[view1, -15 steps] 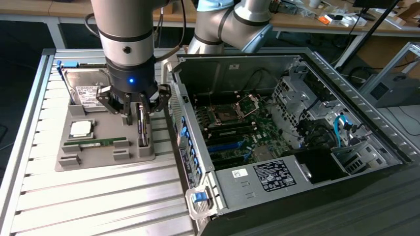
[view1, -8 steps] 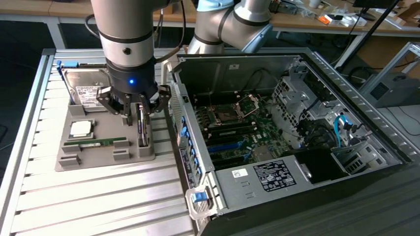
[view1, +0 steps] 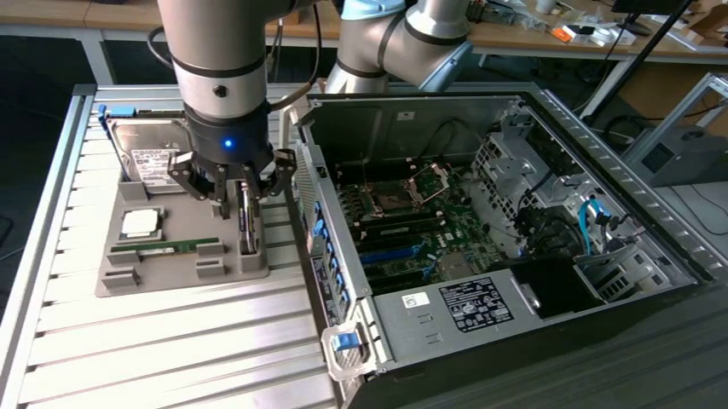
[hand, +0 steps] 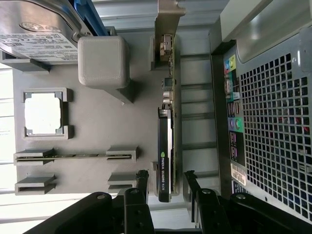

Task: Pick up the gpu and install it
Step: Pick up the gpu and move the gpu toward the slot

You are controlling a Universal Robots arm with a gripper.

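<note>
Upright arm [view1: 216, 60], tool [view1: 239, 194] pointing straight down above the gpu [hand: 165, 146]. Tool released, its fingers [hand: 142, 178] flanking the gpu without contact.

Open gripper [hand: 165, 175] straddles the gpu [hand: 165, 141] standing in the grey tray [hand: 97, 131].

1. The exterior view is taken from high up and at a slant, some way off, so that the slatted table [view1: 170, 341], the grey tray [view1: 159, 266] [hand: 97, 122] and the opened computer case [view1: 398, 119] [hand: 273, 122] are all taken in.
2. The wrist view is taken from just behind the gripper [view1: 239, 200] [hand: 165, 178], straight down past its fingers [hand: 142, 179], close above the tray.
3. Both views share the tray, the gpu [view1: 247, 226] [hand: 165, 146] standing on edge in it, the hard drive [view1: 153, 158] [hand: 34, 34], and the case wall beside the tray.
</note>
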